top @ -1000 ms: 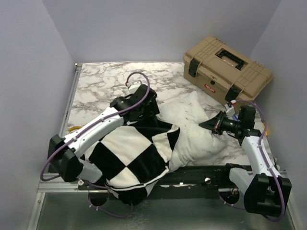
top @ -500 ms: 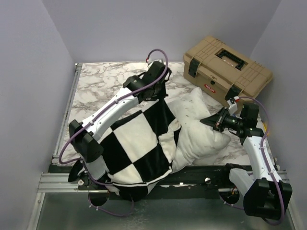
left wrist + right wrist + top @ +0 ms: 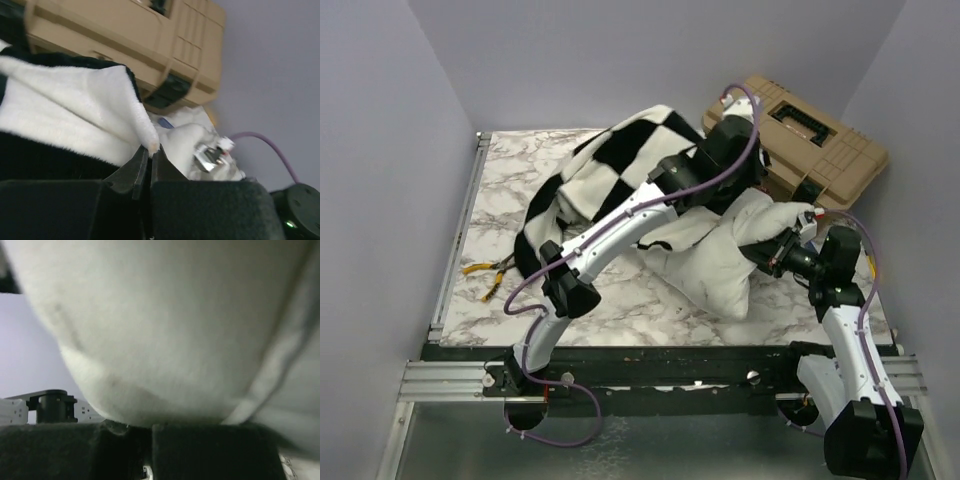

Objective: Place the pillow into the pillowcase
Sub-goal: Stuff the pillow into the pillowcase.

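Top external view, left jaws clenched on pillowcase (image 3: 620,150), right jaws clamping pillow (image 3: 710,272), tan toolbox (image 3: 835,160) just behind

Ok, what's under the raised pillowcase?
Marble table and a yellow-handled tool show around the pillowcase; the pillow lies mostly out to its right. Whether the pillow's far end sits beneath the cloth is covered.

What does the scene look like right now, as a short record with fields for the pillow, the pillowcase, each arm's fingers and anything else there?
pillow: lies on the marble table, mostly uncovered
pillowcase: held up, hanging from the left gripper
left fingers: shut on the pillowcase's edge
right fingers: shut on the pillow's right end
toolbox: tan, lid closed, far right corner
yellow-handled tool: near the table's left edge
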Controlling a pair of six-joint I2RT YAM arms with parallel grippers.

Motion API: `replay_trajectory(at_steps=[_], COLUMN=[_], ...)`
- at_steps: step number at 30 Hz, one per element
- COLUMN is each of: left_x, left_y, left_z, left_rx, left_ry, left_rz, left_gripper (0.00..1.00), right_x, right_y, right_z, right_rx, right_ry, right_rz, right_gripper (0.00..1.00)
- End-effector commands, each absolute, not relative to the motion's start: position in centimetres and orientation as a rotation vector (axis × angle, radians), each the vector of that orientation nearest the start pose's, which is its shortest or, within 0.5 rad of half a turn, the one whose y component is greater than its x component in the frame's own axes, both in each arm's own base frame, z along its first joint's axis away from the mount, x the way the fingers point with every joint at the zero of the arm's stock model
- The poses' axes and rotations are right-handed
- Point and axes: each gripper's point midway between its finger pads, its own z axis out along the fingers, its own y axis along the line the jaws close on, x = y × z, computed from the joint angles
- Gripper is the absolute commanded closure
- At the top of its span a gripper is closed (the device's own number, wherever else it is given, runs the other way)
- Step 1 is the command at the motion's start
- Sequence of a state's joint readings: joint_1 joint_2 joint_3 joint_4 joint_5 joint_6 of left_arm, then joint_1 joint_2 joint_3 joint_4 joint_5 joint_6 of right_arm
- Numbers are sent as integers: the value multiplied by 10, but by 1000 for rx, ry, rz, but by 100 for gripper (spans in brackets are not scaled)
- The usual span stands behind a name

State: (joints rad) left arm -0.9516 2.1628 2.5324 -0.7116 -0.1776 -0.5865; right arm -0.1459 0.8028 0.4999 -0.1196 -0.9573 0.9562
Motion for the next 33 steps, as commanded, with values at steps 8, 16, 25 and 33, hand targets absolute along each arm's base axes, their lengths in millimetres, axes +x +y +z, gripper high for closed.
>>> replay_trajectory(at_steps=[8, 16, 25, 33], left_x=[284, 317, 397, 459], left_y=[-494, -432, -397, -360], left_z=[312, 293, 231, 185], left_rx=[521, 634, 481, 416], left_ry=[2016, 1954, 2007, 2041], left_rz=[-707, -237, 92, 301], left_gripper=[36, 1, 1, 36], right_x=[245, 238, 233, 234], right_y=[128, 126, 128, 117], right_z=[168, 158, 151, 135], right_rx=[594, 614, 619, 688], right_ry=[2057, 2091, 2095, 2155], right_rz=[1430, 1394, 1404, 1268], right_gripper=[100, 100, 100, 85])
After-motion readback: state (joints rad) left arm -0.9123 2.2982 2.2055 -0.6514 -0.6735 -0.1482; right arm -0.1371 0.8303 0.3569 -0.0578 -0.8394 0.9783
